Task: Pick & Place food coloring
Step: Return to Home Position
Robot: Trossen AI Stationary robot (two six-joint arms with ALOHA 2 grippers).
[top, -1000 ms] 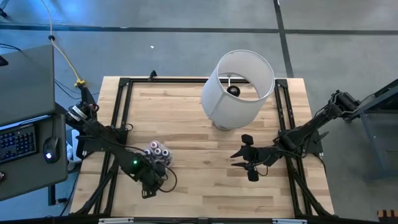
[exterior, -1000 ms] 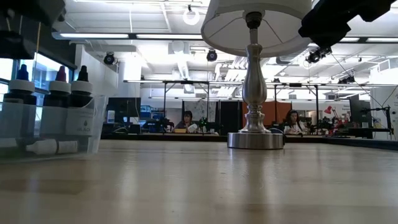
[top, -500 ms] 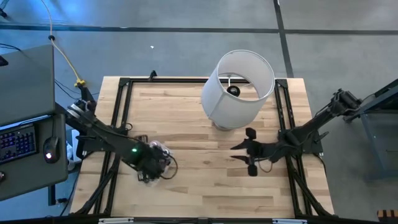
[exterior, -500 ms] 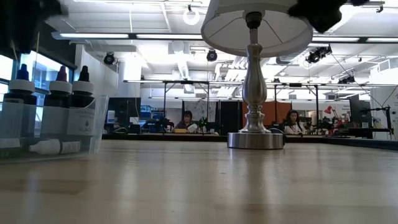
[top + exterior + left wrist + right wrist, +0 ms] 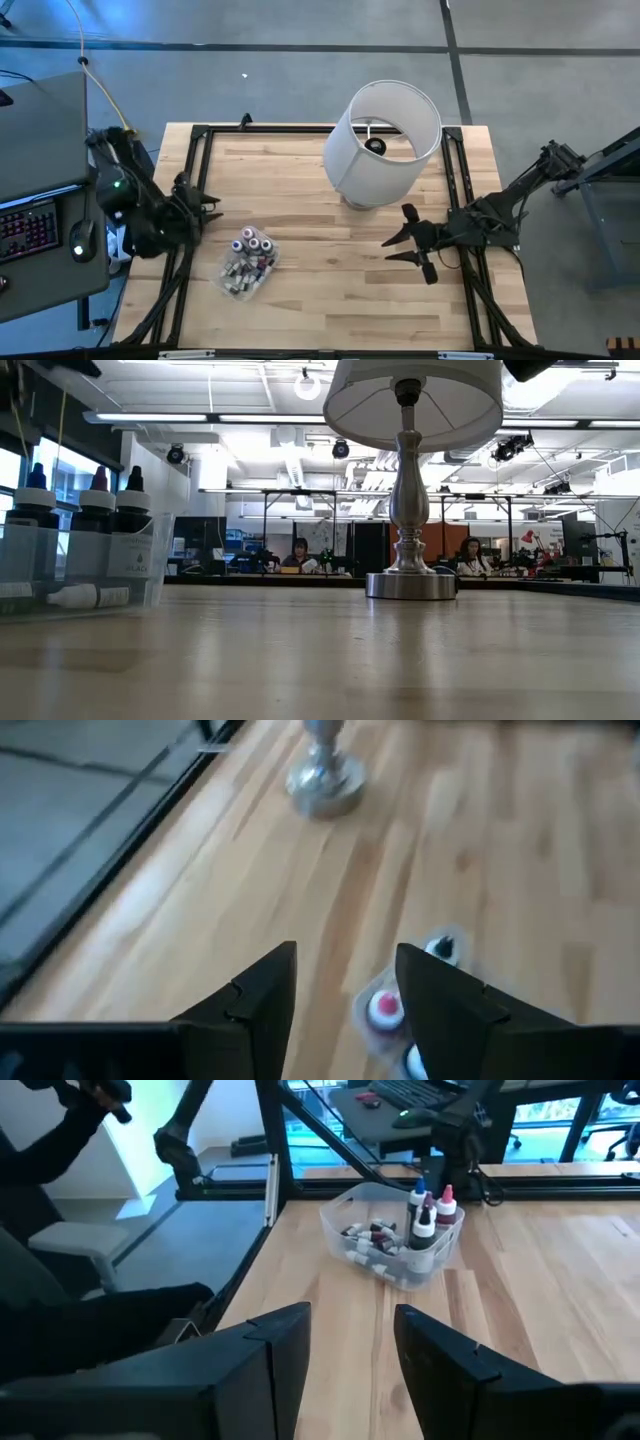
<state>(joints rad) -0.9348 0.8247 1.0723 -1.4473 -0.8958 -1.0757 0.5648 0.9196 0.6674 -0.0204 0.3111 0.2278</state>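
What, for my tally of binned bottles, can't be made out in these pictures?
High view: the food coloring bottles are too small to count.
Low view: the clear bin is cut off by the left edge.
Left wrist view: blurred; the left gripper covers part of the bin.

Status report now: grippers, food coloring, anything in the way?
Left gripper open, at table's left edge. Right gripper open, right of centre. Food coloring bottles inside clear bin. Lamp stands apart from both.

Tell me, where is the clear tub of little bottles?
In the high view the clear tub sits on the table, left side, near the left hand, far from the lamp.
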